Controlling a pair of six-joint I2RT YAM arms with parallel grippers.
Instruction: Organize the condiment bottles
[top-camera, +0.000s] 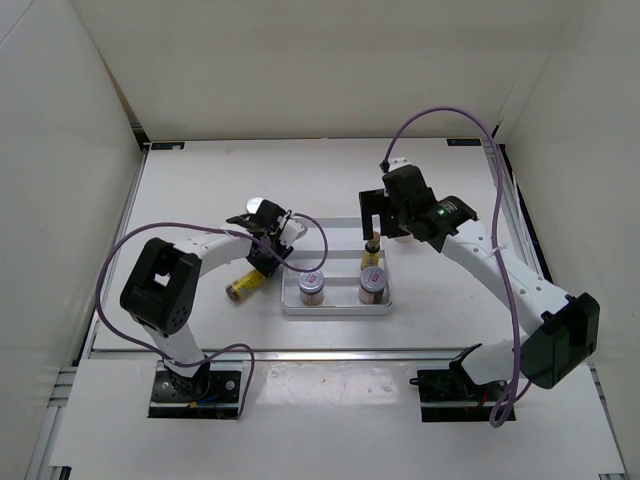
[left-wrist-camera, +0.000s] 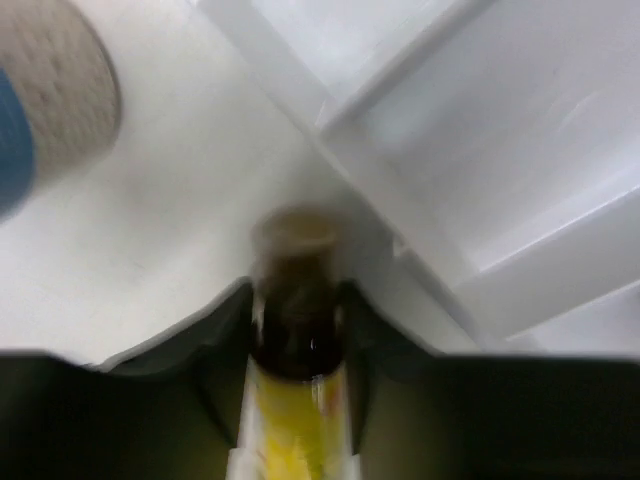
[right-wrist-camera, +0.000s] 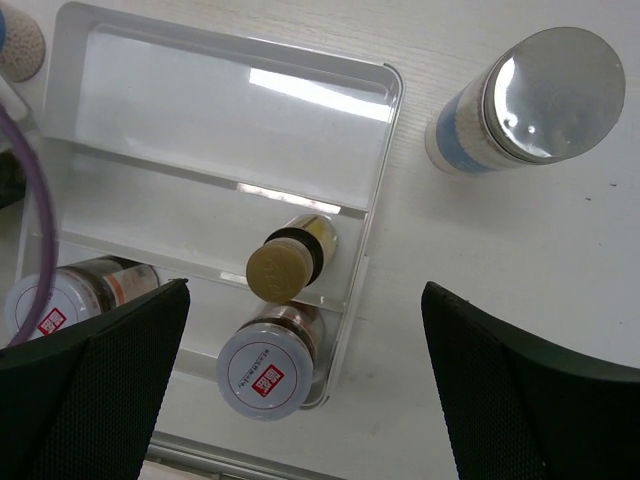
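Right gripper (right-wrist-camera: 305, 292) agape (left gripper (left-wrist-camera: 297, 300) narrower)

White shallow tray (top-camera: 335, 232) sits approx mid-bench (top-camera: 200, 190). It's rect. w/ rounded corners, and cross dividers split it into rows. Bench top is white, w/ faint wood grain in right wrist view. Left wrist view shows only part of tray, blurred. Plain white wall panels (top-camera: 60, 150) stand on left, back & right. Metal side rail (top-camera: 507, 210) runs along bench's right edge, front rail (top-camera: 300, 353) along near edge.

The left arm (top-camera: 205, 248) and right arm (top-camera: 490, 262) are built of white links and black joints; purple cables (top-camera: 440, 112) are looped from each.
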